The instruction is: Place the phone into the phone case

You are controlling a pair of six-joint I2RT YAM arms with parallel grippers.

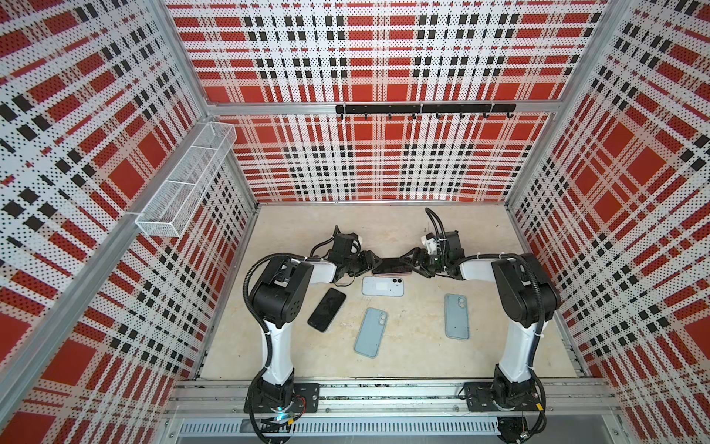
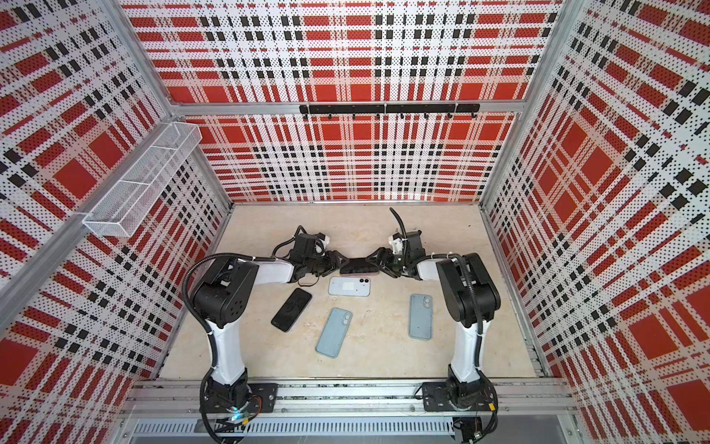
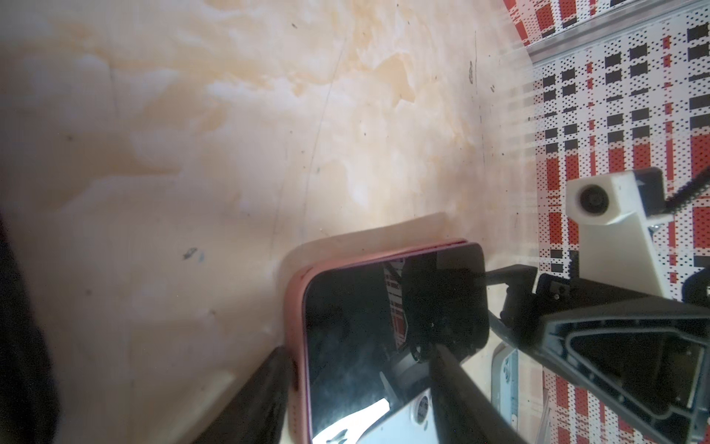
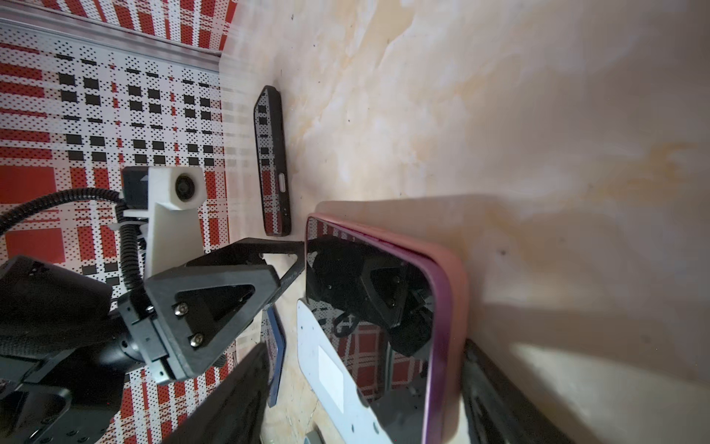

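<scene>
A dark-screened phone point(image 1: 392, 266) point(image 2: 359, 266) sits in a pink phone case point(image 3: 296, 307) point(image 4: 455, 307) at the table's middle. Its purple rim point(image 4: 438, 326) shows just inside the case wall, slightly proud at the far corner. My left gripper point(image 1: 372, 264) point(image 3: 361, 348) straddles one short end, turned on its side. One finger point(image 3: 261, 396) touches the case on the table side and the other crosses above the screen. My right gripper point(image 1: 412, 262) point(image 4: 365, 344) straddles the opposite end. One of its fingers point(image 4: 499, 396) lies beside the case's back, the other well clear of the screen.
A white phone point(image 1: 382, 286) lies face down just in front of the cased phone. A black phone point(image 1: 326, 309) lies at front left, and two blue cases point(image 1: 370, 332) point(image 1: 456, 316) nearer the front. A wire basket point(image 1: 184, 180) hangs on the left wall.
</scene>
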